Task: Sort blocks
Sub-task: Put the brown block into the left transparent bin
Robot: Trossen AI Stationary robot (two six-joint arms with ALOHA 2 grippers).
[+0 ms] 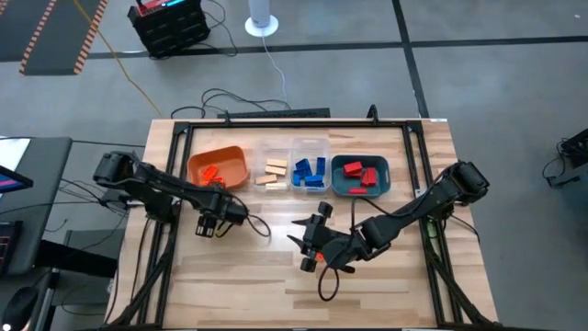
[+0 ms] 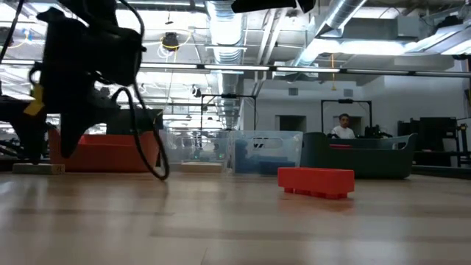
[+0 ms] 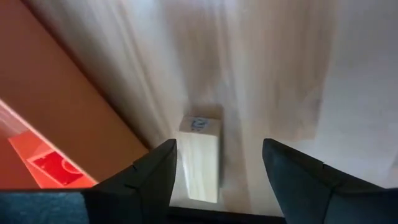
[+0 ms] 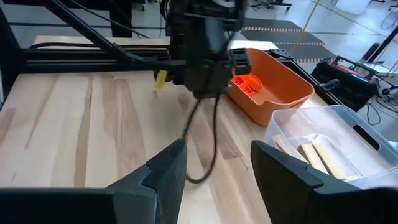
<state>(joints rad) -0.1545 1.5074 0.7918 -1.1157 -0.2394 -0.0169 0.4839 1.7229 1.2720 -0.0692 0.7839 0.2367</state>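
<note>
Orange tray (image 1: 220, 165) with orange blocks (image 1: 212, 171); tan (image 1: 272, 174), blue (image 1: 310, 172), red blocks (image 1: 360, 174); teal tray (image 1: 383, 179); pale wood table (image 1: 257, 276).

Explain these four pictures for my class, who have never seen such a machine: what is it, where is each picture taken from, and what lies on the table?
Two dark robot arms work at a wooden table. One picture looks down from above, one looks level across the tabletop, and one comes from each arm's wrist. Four trays hold sorted blocks: orange tray, two clear trays, teal tray. The left gripper has open jaws either side of a tan block on the table. The right gripper waits mid-table, holding nothing. A red block lies loose.
</note>
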